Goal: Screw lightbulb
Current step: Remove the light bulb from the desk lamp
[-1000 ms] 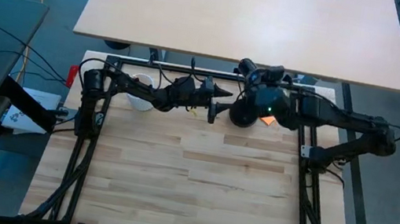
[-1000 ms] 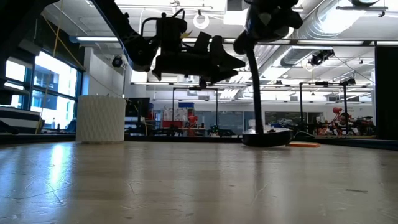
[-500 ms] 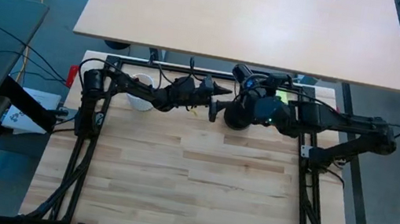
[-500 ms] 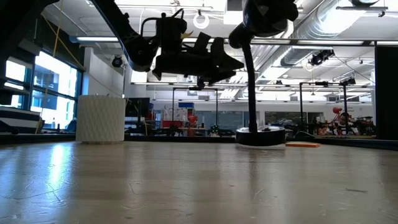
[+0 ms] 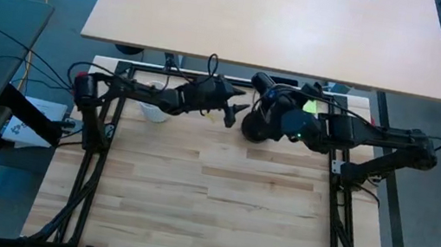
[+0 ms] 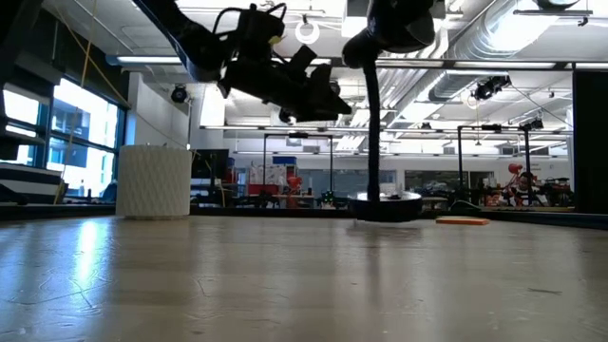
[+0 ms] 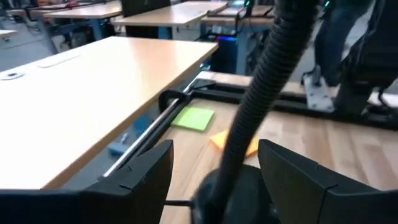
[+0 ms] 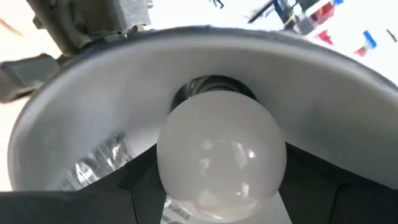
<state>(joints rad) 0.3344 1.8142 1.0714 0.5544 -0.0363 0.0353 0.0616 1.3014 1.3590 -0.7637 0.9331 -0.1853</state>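
Note:
The white frosted lightbulb (image 8: 221, 155) sits inside the shade (image 8: 81, 130) of the black desk lamp (image 5: 255, 129), with its screw end in the socket (image 8: 211, 87). My right gripper (image 8: 221, 202) reaches into the shade and is shut on the bulb; in the high view it is by the lamp head (image 5: 274, 103). My left gripper (image 7: 214, 177) is open at the lamp's far left side (image 5: 233, 108). Its two fingers stop short of the lamp's ribbed neck (image 7: 261, 87). My right gripper pinches the bulb's round glass (image 8: 171, 168) between its two fingers, one on each side. The fingers point along the bulb into the shade. The bulb's narrow end is in the socket at the shade's middle, off the table.
A white ribbed cup (image 6: 154, 180) stands at the far left, partly under my left arm (image 5: 152, 110). Green (image 7: 194, 117) and orange (image 7: 222, 139) paper notes lie behind the lamp base. A light desk (image 5: 271, 17) runs along the table's far edge.
The lamp has slid toward the table's left, and my right gripper has gone the same way with the lamp head. My left gripper has tipped so that its fingers slant downward, and has shifted a little toward the far edge.

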